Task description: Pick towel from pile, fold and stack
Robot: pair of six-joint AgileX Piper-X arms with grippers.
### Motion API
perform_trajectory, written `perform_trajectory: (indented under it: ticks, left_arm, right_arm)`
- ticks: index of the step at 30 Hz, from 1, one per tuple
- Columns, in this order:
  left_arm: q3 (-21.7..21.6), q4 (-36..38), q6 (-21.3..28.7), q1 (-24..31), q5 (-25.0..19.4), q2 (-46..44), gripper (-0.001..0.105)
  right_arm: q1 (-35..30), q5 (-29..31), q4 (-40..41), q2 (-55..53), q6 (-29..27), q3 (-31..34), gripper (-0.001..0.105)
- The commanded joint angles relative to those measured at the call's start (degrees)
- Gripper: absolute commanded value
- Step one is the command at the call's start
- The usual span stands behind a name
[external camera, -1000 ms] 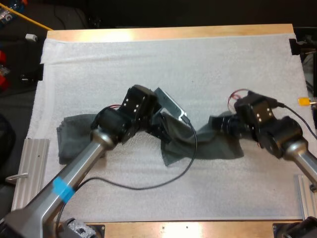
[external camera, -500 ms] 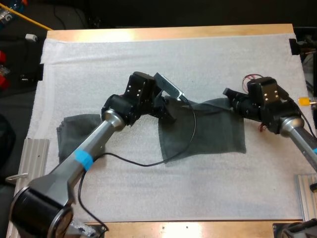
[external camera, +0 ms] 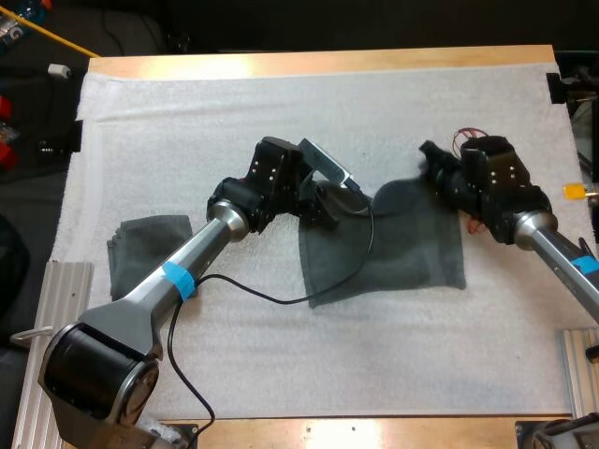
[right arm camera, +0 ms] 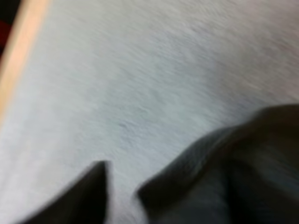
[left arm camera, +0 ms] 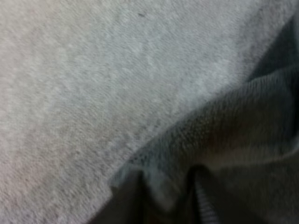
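**Towel with grippers at two corners over the white mat**

A wooden table (external camera: pixel 318 62) carries a white mat (external camera: pixel 281 355) that covers nearly all of it. Near the mat's left edge lies a folded towel (external camera: pixel 150 251), dark grey-green, flat and apart from both arms.

Toward the middle of the mat, the left gripper (external camera: pixel 328 204) is clenched on the far left corner of the towel (external camera: pixel 393 253). That corner is lifted and bunched. The rest of the cloth lies open on the mat's right half, with its near edge flat. Its far edge sags between the two arms.

At the far right corner, the right gripper (external camera: pixel 432 173) is open at the cloth, which rises in a peak to meet it.

The high view shows the whole layout. The left wrist view instead shows the weave of the towel (left arm camera: pixel 233 154) puckered into folds against the mat (left arm camera: pixel 93 93). The right wrist view shows a raised fold of the towel (right arm camera: pixel 233 172) above the mat (right arm camera: pixel 163 84), with the table's wooden edge (right arm camera: pixel 18 56) beyond.
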Motion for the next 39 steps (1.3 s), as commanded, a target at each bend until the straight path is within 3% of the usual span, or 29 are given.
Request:
perform_trajectory:
  ticks: [1, 3, 6, 8, 12, 18, 23, 32, 39]
  left_arm:
    - [-0.46, -1.13, -0.26, 0.01, -0.55, -0.50, 0.053]
    - [-1.23, -0.41, -0.26, 0.01, -0.57, -0.98, 0.065]
    - [-2.19, 1.89, -0.26, 0.01, -0.57, -2.90, 0.064]
    - [-2.23, 2.88, -0.26, 0.01, -2.04, -5.82, 0.061]
    - [-2.23, 5.77, 0.00, 0.01, -2.88, -11.45, 0.059]
    - [-2.23, 13.44, -1.77, -0.15, -2.88, -21.61, 0.059]
    - [-2.23, 21.19, -7.39, -0.14, -0.73, -30.37, 0.059]
    - [-2.23, 33.36, -15.78, -0.29, 3.75, -43.16, 0.059]
    - [-2.23, 44.18, -16.34, -0.29, 3.74, -49.61, 0.059]
  right_arm:
    - [-0.06, -0.54, -3.41, -0.19, 0.43, -0.23, 0.076]
    - [-0.06, -0.83, -5.92, -0.34, 0.43, -0.23, 0.071]
    - [-0.06, -2.18, -8.46, -1.61, -0.67, -0.23, 0.060]
    - [-0.06, -2.72, -8.82, -3.46, -6.01, -0.23, 0.055]
    - [-0.06, -4.84, -6.13, -7.96, -16.15, -0.23, 0.055]
    - [-0.06, -5.92, 7.31, -18.69, -24.79, -0.23, 0.055]
    - [-0.06, -5.35, 21.66, -28.81, -30.93, -0.23, 0.055]
    - [-0.06, -4.84, 39.55, -44.99, -33.07, -0.23, 0.055]
    - [-0.06, -4.85, 53.93, -52.66, -33.07, -0.23, 0.055]
